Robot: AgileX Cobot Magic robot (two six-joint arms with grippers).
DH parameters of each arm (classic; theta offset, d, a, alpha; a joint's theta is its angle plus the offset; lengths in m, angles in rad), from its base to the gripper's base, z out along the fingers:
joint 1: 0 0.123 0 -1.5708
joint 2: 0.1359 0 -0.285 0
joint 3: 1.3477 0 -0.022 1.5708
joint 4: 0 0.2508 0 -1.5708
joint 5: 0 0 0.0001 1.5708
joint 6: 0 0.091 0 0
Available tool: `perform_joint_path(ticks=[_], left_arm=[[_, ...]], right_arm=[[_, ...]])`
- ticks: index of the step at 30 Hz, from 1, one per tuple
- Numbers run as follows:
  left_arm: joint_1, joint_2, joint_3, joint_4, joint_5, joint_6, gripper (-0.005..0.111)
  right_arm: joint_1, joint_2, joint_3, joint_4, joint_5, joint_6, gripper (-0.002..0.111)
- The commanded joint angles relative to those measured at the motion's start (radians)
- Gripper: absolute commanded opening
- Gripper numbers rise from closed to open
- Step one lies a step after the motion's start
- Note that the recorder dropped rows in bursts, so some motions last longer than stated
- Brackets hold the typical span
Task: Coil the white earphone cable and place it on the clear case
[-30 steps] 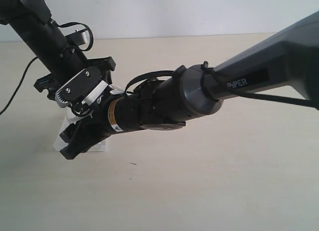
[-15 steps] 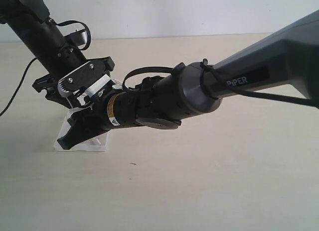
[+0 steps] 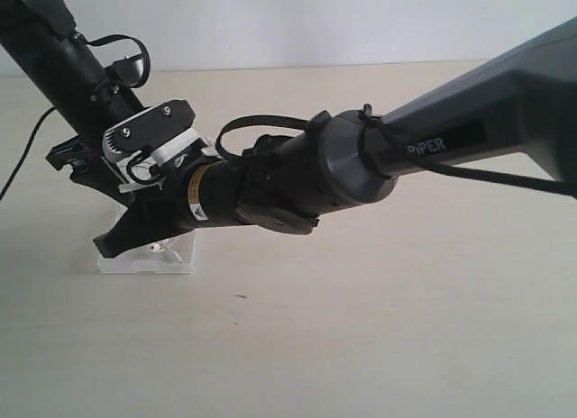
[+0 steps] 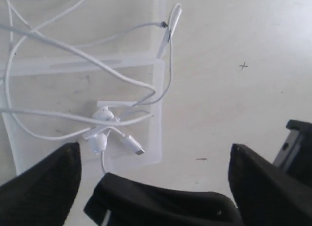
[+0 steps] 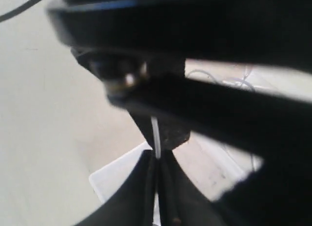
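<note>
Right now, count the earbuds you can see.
2. One earbud lies on the clear case, the second earbud close beside it, near the plug. None seems hidden.

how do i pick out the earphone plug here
On the table lies the clear case, with the white earphone cable tangled over it. Beside the two earbuds near one case corner sits the plug: a short straight stub with a metallic tip, unlike the rounded buds.

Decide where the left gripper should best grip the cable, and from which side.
Probably the bunch by the earbuds, where several strands of the cable cross on the case. Come straight down from above: the wire lies flat, and one strand gives the open left gripper little to pinch.
</note>
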Motion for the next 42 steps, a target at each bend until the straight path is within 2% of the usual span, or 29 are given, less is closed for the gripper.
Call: perform_joint_path(ticks=[1,6,13,24,37,42], left_arm=[[0.060,-0.053,0.002,0.040,0.088,0.035,0.078],[0.119,-0.075,0.002,0.002,0.088,0.077,0.078],[0.117,-0.077,0.002,-0.089,0.088,0.149,0.078],[0.117,-0.077,-0.004,-0.102,0.088,0.175,0.078],[0.117,-0.137,-0.106,-0.033,0.074,0.193,0.078],[0.117,-0.145,-0.112,-0.023,0.042,0.189,0.078]], right_arm=[[-0.022,-0.010,-0.005,0.156,0.039,0.035,0.000],[-0.017,-0.010,-0.005,0.223,-0.016,0.035,0.000],[-0.017,-0.010,-0.005,0.225,-0.060,0.035,0.000],[-0.017,-0.010,-0.005,0.223,0.091,0.012,0.000],[-0.008,-0.042,-0.003,0.218,0.301,-0.025,0.000],[0.013,-0.101,0.019,0.223,0.305,-0.067,0.000]])
